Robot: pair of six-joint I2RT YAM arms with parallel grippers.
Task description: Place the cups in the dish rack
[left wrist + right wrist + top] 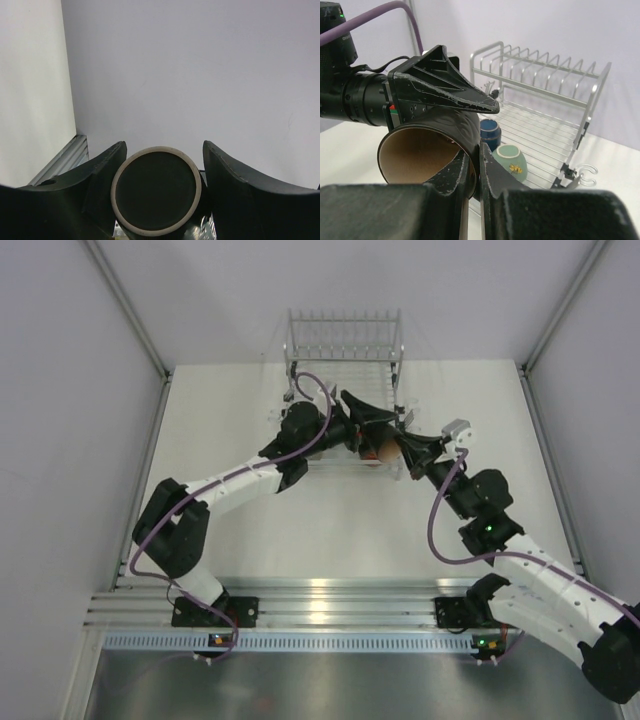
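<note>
A black mug with a tan inside (440, 131) is held between both grippers above the near end of the wire dish rack (545, 117). My left gripper (164, 144) is shut around its body, and its round base (156, 190) faces that camera. My right gripper (479, 152) pinches the mug's rim, one finger inside and one outside. A dark blue mug (489, 131) and a mint-green mug (510, 159) stand upside down in the rack. From above, the grippers (365, 430) (402, 450) meet over the rack (345, 360) around the mug (377, 453). A red mug in the rack is partly hidden beneath them.
The rack stands at the far middle of the white table (230, 540), with upright tines (345, 335) at its far end. Grey walls close in the sides and back. A metal rail (330, 600) runs along the near edge by the arm bases.
</note>
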